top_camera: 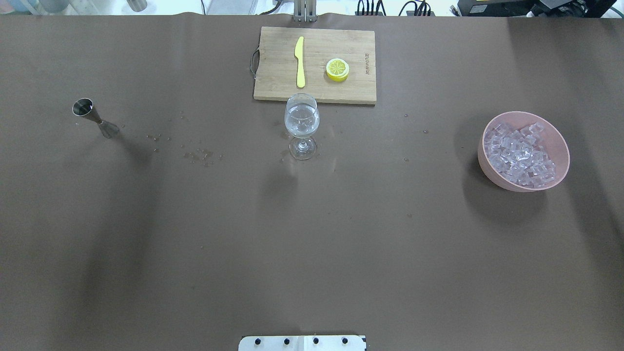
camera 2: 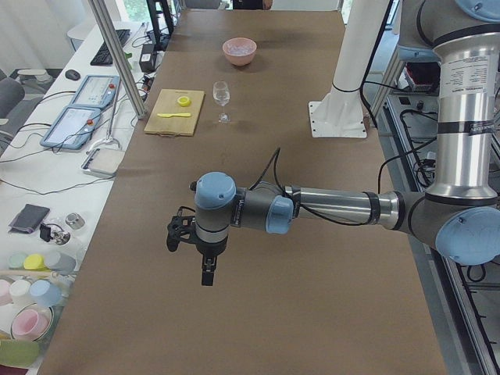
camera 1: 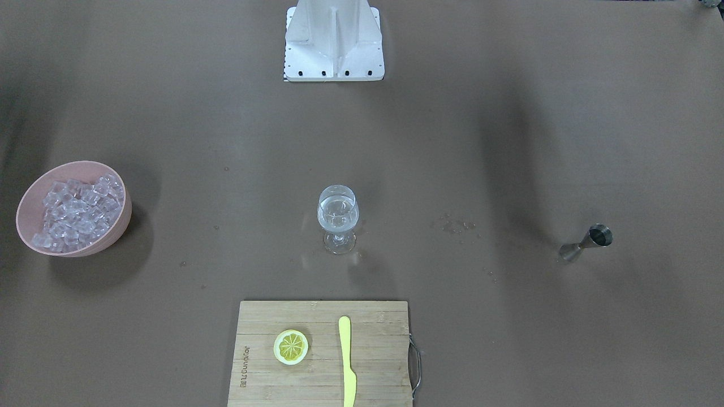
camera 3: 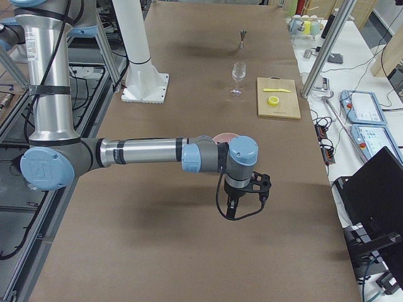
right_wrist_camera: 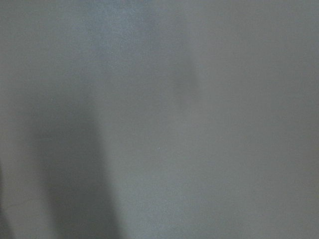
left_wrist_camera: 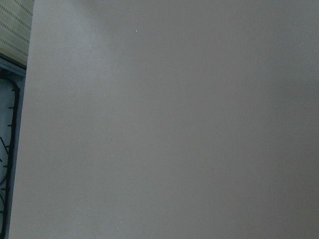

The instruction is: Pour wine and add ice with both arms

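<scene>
A wine glass [camera 1: 337,217] stands upright at the table's middle, and a small amount of clear wine [top_camera: 302,122] sits in its bowl. The ice [camera 1: 76,212], many small clear cubes, fills a pink bowl [top_camera: 560,146] far to my right. A steel jigger [top_camera: 92,114] stands far to my left. My left gripper [camera 2: 207,272] hangs over bare table at the left end, far from the glass. My right gripper [camera 3: 232,207] hangs over the right end, past the bowl. Neither shows in the overhead or front views; I cannot tell whether they are open or shut. The right wrist view shows only table cover; the left also shows the table's edge and cables beyond it.
A wooden cutting board [top_camera: 273,73] lies beyond the glass, with a lemon slice [top_camera: 337,69] and a yellow knife [top_camera: 300,61] on it. The white mounting post [camera 1: 334,39] stands at my base. Small droplets [top_camera: 197,153] dot the cover between jigger and glass.
</scene>
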Controlling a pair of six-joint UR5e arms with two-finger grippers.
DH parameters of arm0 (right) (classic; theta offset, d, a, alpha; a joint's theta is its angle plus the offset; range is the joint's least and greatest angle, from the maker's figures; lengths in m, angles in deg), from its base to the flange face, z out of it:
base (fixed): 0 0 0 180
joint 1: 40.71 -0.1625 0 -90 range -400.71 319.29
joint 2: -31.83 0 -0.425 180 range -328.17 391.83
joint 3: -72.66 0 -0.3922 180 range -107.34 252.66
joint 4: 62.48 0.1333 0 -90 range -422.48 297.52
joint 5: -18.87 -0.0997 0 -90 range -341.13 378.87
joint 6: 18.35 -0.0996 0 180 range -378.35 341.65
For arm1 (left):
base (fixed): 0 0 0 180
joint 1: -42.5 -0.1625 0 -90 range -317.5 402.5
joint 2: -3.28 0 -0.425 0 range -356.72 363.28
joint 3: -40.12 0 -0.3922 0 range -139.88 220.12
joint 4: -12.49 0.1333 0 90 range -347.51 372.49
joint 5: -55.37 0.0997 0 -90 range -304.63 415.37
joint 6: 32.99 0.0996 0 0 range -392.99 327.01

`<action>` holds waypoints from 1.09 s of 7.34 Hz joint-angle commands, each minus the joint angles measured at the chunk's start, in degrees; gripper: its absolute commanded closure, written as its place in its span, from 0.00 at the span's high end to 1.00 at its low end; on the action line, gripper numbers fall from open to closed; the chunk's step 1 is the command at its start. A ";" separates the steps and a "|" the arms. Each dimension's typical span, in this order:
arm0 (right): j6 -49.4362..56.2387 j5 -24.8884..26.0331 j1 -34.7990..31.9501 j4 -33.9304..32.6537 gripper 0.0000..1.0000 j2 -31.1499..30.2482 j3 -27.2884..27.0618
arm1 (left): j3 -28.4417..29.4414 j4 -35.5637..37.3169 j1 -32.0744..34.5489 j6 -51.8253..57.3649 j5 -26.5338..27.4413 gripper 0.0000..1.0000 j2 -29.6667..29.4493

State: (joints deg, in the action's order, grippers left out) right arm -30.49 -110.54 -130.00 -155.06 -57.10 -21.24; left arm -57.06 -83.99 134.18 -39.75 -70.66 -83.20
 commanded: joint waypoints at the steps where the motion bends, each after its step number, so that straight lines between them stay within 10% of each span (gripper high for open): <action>1: 0.00 0.47 0.00 0.03 1.00 -0.01 -0.14 | -0.47 -0.10 0.07 -0.01 -0.10 0.98 0.26; 8: -0.08 0.47 1.13 0.29 1.00 0.86 0.30 | -0.73 0.16 0.07 -0.01 -2.65 0.98 0.26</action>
State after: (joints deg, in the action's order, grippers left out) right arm -30.48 -110.13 -129.64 -154.86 -56.44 -21.21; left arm -57.72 -83.79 134.21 -39.76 -73.04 -82.94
